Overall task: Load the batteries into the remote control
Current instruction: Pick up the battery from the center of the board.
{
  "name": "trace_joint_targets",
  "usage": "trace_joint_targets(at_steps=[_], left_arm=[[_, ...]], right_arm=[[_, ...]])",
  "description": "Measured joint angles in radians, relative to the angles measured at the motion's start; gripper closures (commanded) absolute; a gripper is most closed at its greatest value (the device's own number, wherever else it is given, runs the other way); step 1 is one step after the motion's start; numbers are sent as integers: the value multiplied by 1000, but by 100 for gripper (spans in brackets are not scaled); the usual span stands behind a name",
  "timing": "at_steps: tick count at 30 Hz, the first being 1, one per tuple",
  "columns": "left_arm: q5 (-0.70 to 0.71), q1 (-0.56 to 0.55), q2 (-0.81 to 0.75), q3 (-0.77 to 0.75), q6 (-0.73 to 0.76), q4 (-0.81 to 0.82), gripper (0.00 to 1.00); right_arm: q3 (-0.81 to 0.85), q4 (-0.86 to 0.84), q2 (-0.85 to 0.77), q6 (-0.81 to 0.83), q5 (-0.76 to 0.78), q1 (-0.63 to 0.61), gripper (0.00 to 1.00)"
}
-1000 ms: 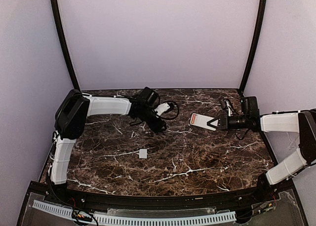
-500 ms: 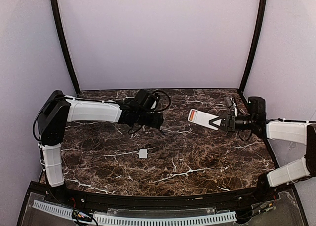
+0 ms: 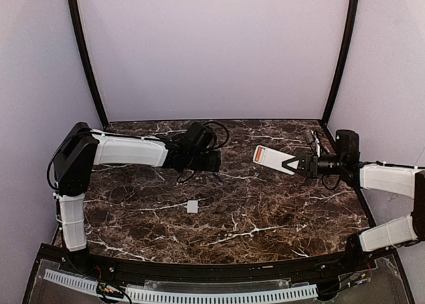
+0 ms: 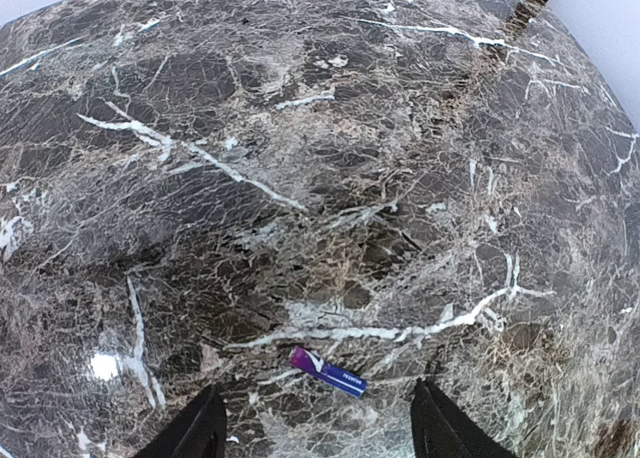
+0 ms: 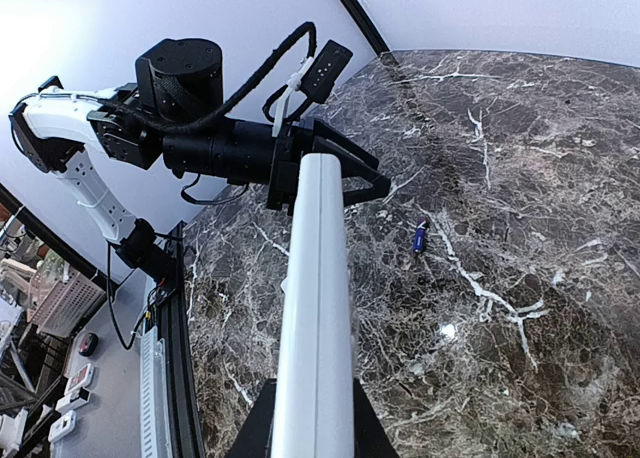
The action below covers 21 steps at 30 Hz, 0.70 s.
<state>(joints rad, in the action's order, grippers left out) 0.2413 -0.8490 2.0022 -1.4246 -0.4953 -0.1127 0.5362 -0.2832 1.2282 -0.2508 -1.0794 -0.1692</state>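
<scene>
The dark blue battery (image 4: 328, 371) lies on the marble table, between and just ahead of my left gripper's (image 4: 318, 433) open fingers. It also shows in the right wrist view (image 5: 420, 236). My left gripper (image 3: 218, 164) hangs low over the middle back of the table. My right gripper (image 3: 293, 164) is shut on the white remote control (image 3: 271, 159) and holds it off the table, pointing left. The remote fills the middle of the right wrist view (image 5: 315, 308). An orange-red strip (image 3: 261, 156) shows at its left end; I cannot tell whether it is the orange-copper battery.
A small white square cover plate (image 3: 192, 206) lies on the dark marble table (image 3: 265, 218) nearer the front. The left arm's cables (image 3: 212, 128) loop above its wrist. Black frame posts stand at the back corners.
The left arm has stretched out lower, its elbow swinging left and its gripper settling over the blue battery. The right arm has drawn slightly right, with the remote raised in its grip.
</scene>
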Motion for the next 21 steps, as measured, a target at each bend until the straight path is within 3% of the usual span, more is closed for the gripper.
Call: trace_joint_targets(at_steps=[11, 21], left_arm=[[151, -80, 129, -138, -250, -147, 46], [240, -93, 266, -280, -346, -305, 47]], right_arm=[[0, 11, -15, 8, 30, 0, 100], [-10, 24, -25, 11, 48, 0, 100]])
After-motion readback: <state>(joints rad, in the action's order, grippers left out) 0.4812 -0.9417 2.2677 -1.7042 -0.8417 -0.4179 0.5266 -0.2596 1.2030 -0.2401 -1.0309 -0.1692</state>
